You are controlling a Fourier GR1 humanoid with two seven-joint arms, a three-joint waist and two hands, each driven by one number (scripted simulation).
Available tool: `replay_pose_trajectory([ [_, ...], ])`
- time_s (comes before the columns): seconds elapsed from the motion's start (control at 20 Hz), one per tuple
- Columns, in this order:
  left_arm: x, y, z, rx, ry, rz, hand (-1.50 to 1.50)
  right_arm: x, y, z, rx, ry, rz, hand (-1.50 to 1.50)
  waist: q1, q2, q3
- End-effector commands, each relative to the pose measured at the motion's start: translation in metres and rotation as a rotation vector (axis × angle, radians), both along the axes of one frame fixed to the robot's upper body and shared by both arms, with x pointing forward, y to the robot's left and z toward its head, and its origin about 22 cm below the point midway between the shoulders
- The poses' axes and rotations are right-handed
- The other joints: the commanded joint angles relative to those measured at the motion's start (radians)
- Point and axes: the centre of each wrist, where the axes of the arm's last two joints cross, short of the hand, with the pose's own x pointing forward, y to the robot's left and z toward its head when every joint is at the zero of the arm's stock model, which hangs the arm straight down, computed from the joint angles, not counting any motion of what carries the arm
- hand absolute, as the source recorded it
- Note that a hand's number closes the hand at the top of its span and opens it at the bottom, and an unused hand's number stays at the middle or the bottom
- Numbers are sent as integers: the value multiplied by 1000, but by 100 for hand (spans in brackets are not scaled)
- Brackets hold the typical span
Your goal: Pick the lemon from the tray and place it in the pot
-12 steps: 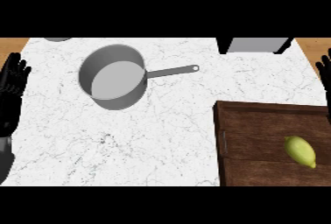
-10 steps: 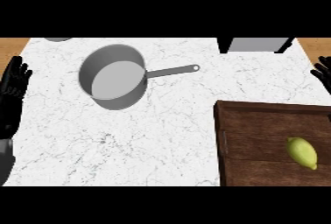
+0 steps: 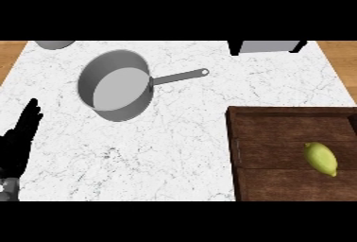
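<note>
Left hand [image 3: 21, 142] at left edge, fingers seemingly straight, empty; lemon [image 3: 320, 159] on tray [image 3: 272, 142].

A white marble counter [image 3: 181, 137] with wooden edging, a grey box [image 3: 267, 46] and perhaps a bowl [image 3: 54, 44] at its far edge.

White marble counter [image 3: 174, 156] with fine grey veining fills most of the head view. Wood surface [image 3: 10, 52] shows past its far corners, left and right. At the far edge: a grey round object [image 3: 54, 44], partly cut off, and a grey box [image 3: 268, 46] on dark base. Lighting even, soft shadows.
</note>
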Motion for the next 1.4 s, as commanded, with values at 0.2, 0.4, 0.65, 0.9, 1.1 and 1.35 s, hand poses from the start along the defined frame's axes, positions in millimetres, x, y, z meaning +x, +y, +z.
replay_pose_trajectory([
  [0.2, -7, -17, 6, -1, 48, -47, 0, -104, -39, -71, -70, -187, 25, -150, 48, 4, -3],
  [0.4, -14, -27, -3, 9, 59, -39, 0, -112, -61, -37, -174, -31, 115, -150, 47, 3, -6],
  [0.65, 2, -22, 19, 7, 53, -38, 0, -75, -65, 16, -315, 101, 170, -150, 48, 3, -8],
  [0.9, -12, -35, -3, 10, 59, -48, 0, -69, -48, 34, -520, 325, 186, -150, 53, 5, -9],
  [1.1, -10, -29, 0, 13, 58, -41, 0, -56, -22, 45, -596, 495, 281, -150, 53, 5, -9],
  [1.35, -16, -24, 10, 13, 56, -34, 0, -48, 11, 57, -622, 611, 297, -150, 51, 3, -8],
])
